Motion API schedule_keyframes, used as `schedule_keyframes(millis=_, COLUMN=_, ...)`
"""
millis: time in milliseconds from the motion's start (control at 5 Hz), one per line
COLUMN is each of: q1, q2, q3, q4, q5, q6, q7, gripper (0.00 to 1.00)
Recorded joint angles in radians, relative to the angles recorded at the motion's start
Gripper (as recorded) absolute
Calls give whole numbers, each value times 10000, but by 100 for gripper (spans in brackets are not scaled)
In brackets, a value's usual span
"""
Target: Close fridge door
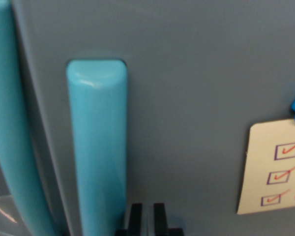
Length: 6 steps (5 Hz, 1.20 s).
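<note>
fingers [137, 219]: tips only, nearly together | fridge door [196, 88]: edges cropped

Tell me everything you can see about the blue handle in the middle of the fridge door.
The blue handle is a glossy turquoise bar that looks like plastic, with a rounded top end catching a highlight. It stands upright on the grey fridge door, running down out of the picture at the bottom, so its lower end is unseen. The gripper, its black jaws slightly apart, sits just to the wrist view's right of it; contact cannot be told.
</note>
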Motion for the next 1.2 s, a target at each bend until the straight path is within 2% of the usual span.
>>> schedule_keyframes(millis=200, q1=0, q2=0, q3=0, q4=0, q5=0, q6=0, q7=0, gripper=100)
schedule_keyframes(millis=400, q1=0, q2=368, q3=14, q4=247, q5=0, q6=-1, q7=0, gripper=100)
schedule_keyframes(millis=600, q1=0, q2=368, q3=14, q4=247, q5=0, q6=-1, q7=0, gripper=100)
schedule_keyframes(millis=800, q1=0, q2=756, q3=42, q4=546, q5=0, q6=-1, q7=0, gripper=100)
schedule_keyframes(millis=1000, q1=0, q2=756, q3=42, q4=546, q5=0, q6=-1, q7=0, gripper=100)
schedule_keyframes(millis=1200, q1=0, q2=1068, q3=54, q4=787, q5=0, q6=-2, q7=0, gripper=100)
